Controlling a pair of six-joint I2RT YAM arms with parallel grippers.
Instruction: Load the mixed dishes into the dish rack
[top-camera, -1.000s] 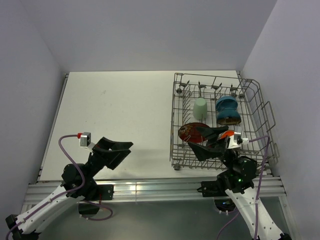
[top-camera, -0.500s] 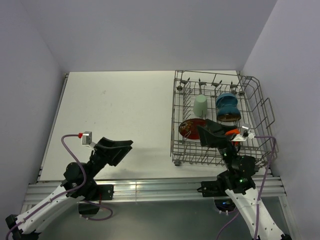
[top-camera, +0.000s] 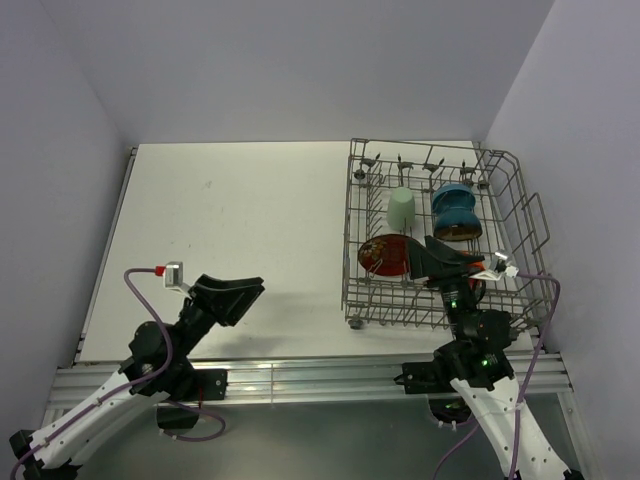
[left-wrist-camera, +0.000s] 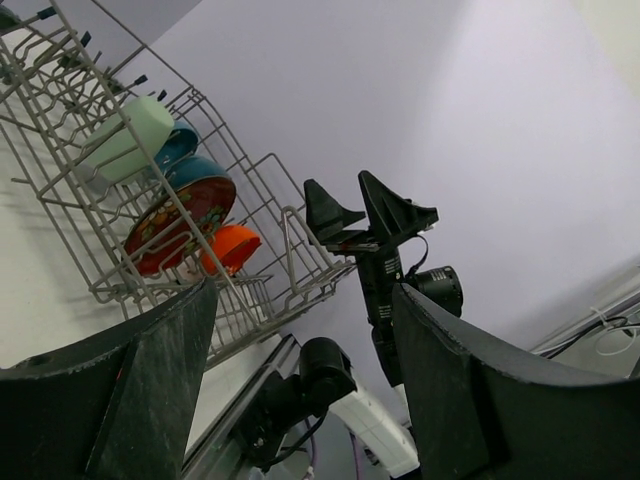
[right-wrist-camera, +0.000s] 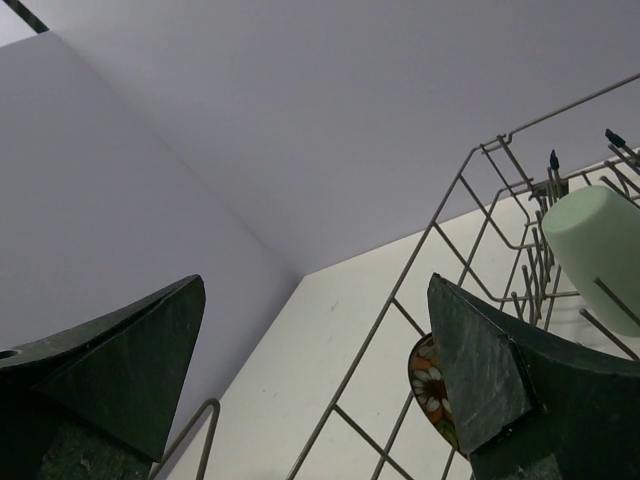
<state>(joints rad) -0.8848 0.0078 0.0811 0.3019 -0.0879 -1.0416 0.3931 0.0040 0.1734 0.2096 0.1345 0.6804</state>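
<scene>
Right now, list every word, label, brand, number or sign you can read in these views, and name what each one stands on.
There is no readable text, number or sign in any view.
The red patterned plate shows flowers only, no letters.
The dish rack and the pale green cup show no markings.

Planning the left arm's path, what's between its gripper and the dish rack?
Only bare table separates the left gripper and the dish rack, shown in the top view.
</scene>
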